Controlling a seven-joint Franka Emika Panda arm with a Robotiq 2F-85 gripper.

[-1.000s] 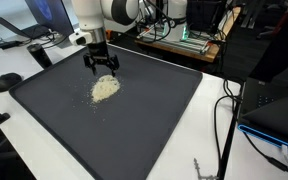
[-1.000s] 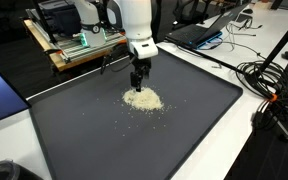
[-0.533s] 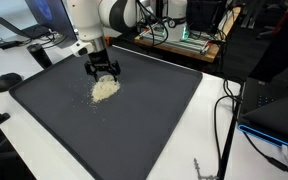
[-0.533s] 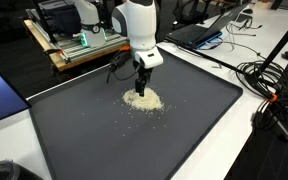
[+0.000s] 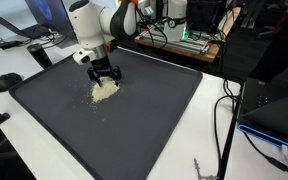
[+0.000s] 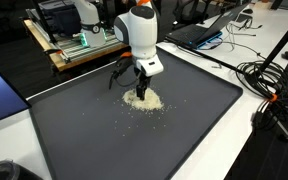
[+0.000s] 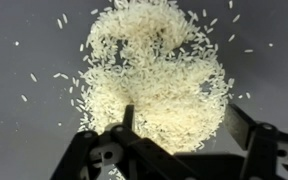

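1. Since I brought the arm (image 5: 92, 20) down, jaws: wide apart, tips at the edge of the rice pile (image 7: 159, 75), within reach of it.
2. Rice pile: on black mat (image 5: 154, 110), desk (image 5: 210, 135); stray grains (image 7: 62, 20) around.

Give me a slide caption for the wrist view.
Open gripper over the edge of a rice pile on a dark mat.

Cut off by the wrist view's lower edge: the body of the gripper (image 7: 182, 125). Hidden behind it: the near rim of the rice pile (image 7: 154, 70). Too small to tell in both exterior views: contact between fingertips and pile. Cropped at the top edge there: the arm (image 6: 139, 30). Cropped at the bottom: the mat's near corner.
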